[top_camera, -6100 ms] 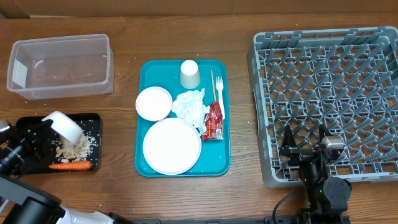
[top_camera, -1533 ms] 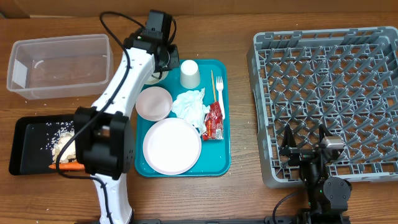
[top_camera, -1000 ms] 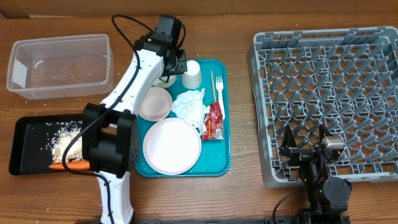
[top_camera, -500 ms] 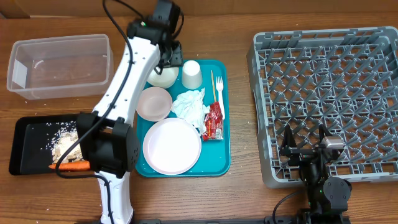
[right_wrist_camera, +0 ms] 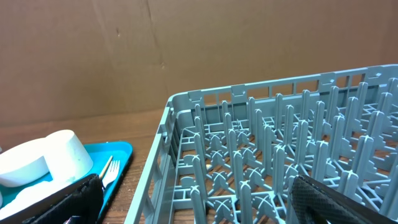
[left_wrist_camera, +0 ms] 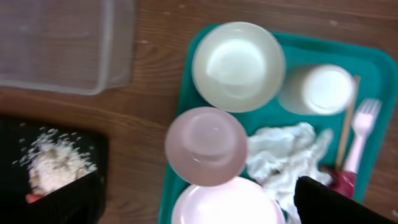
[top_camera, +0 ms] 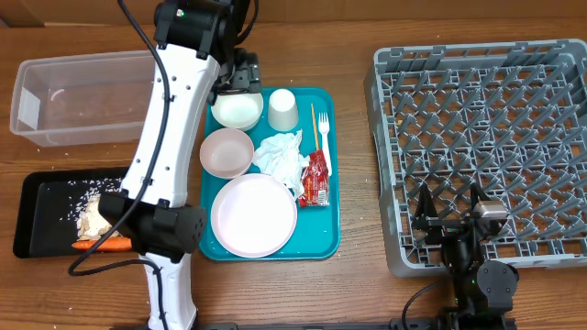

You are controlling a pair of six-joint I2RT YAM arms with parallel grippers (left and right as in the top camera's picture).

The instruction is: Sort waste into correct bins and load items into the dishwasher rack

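The serving tray (top_camera: 316,234) lies mid-table. On it, a bowl (top_camera: 237,110) sits in the far left corner with a cup (top_camera: 282,109) just to its right. A second bowl (top_camera: 227,152) lies nearer along the left edge, and the plate (top_camera: 253,215) fills the near left part. A napkin (top_camera: 282,154) lies in the middle, with a wrapper (top_camera: 315,179) just to its right. Along the right edge run the chopsticks (top_camera: 314,124) and, right of them, the fork (top_camera: 325,136).

Left of the serving tray stand a tub (top_camera: 92,137) on the far side and a shallow tray (top_camera: 46,215) on the near side. The shallow tray holds scraps (top_camera: 94,215) and, at its near edge, a carrot (top_camera: 96,245). The rack (top_camera: 477,128) stands to the right of the serving tray, well apart from it.
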